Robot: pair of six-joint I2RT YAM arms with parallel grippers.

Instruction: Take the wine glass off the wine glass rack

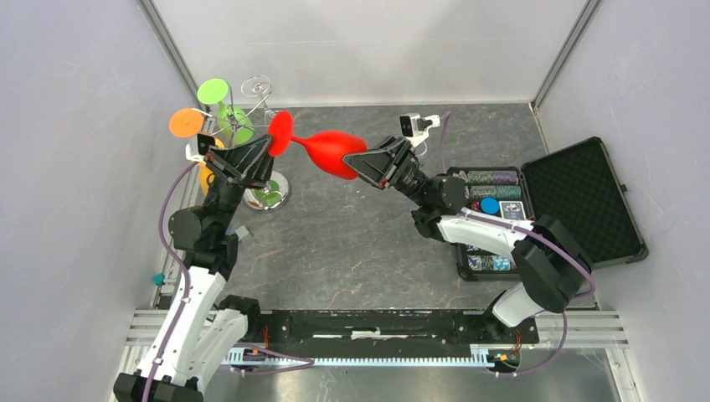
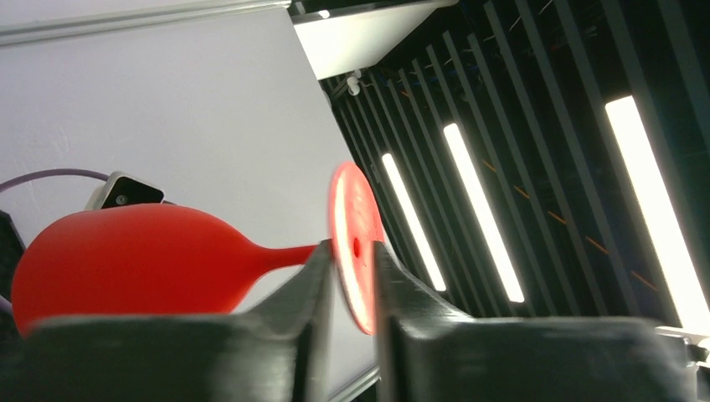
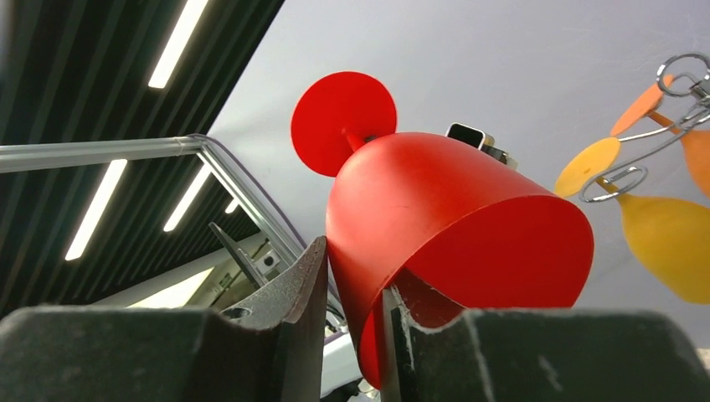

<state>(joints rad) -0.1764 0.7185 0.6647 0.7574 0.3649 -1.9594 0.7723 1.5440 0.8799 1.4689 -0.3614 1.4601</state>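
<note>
Top external view: the red plastic stemmed wine glass (image 1: 333, 152) hangs on its side in the air above the grey bench (image 1: 352, 243). It sits just right of the silver wire wine glass rack (image 1: 278, 198) and looks free of the hooks. The left tool (image 2: 352, 261) is closed to a narrow gap, pinching the round foot. The right tool (image 3: 352, 276) nips the bowl's rim. The lift-off looks done, and setting the glass down remains. The other coloured glasses (image 1: 213, 90) crowd the rack beside the left wall (image 1: 75, 167), and an open black case (image 1: 578, 201) bounds the right. Bare bench lies between.
</note>
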